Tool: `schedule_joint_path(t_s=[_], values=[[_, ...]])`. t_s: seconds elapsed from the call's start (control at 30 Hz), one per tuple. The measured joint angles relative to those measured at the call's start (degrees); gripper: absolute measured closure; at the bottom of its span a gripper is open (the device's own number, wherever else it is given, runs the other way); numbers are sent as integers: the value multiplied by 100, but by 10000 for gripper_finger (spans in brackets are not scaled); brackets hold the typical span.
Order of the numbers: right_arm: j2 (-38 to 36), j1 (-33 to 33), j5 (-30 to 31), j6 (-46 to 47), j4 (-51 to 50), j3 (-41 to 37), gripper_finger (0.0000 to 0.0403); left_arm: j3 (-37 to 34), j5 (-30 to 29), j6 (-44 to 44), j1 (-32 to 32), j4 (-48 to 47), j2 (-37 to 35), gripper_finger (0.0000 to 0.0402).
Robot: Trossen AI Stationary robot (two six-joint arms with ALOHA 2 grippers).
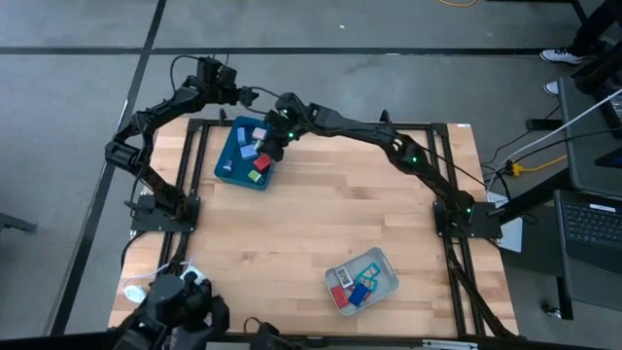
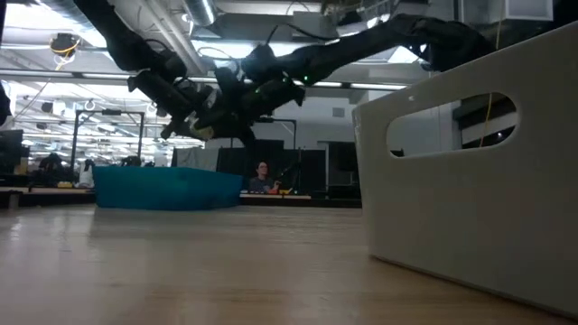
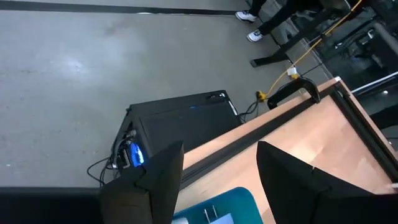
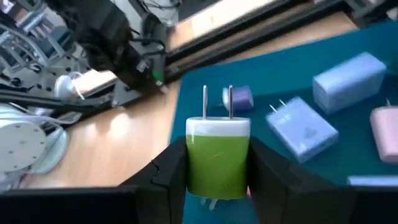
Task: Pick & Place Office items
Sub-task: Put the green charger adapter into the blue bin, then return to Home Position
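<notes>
The step in hand looks like a carry: the right gripper (image 4: pixel 217 186) has its jaws closed on a green plug (image 4: pixel 217 163), and it hangs over the teal tray (image 1: pixel 225 167) at the far left of the worktop (image 1: pixel 321 224). From the high view I cannot tell whether the plug has just been lifted out of this tray or is about to be set into it.

If it is a pick, the next move calls for a clean rise above the tray wall, then a swing across the worktop to the grey tray (image 1: pixel 389 264) near the front right, which already holds several small items. If it is a place, it calls for a short descent and a release onto bare tray floor, clear of the pieces lying there.

The plug sits squarely between the jaws, gripped by its two flat sides, its two metal prongs pointing away from the wrist. Just beyond it in the teal tray lie a pale blue plug (image 4: pixel 303 132), a pale blue block (image 4: pixel 348 81), a pink piece (image 4: pixel 384 134) and a small purple piece (image 4: pixel 239 96), none touching the jaws.

The left gripper (image 3: pixel 214 186) waits past the far edge of the teal tray, jaws half open and holding nothing.
</notes>
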Motion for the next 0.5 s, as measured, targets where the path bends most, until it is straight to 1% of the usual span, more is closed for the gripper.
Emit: schedule_joint_path(t_s=[0.13,0.17,0.2,0.3,0.37,0.43,0.5], values=[[120,-72,-6,173,355,-2,273,0,12,2,-45,-4,0,203],[120,-89,-4,208,426,-2,263,0,12,1,-45,-4,0,203],[118,-107,49,220,528,-2,240,0,14,1,-48,-6,0,203],[114,-169,347,435,905,-2,139,0,12,0,-45,-4,0,203],[115,-228,422,695,1177,-2,85,0,12,0,-45,-6,0,203],[108,-292,432,923,1329,-2,59,0,12,0,-45,-6,0,203],[106,-340,435,1024,1318,-2,54,0,12,0,-45,-6,0,203]])
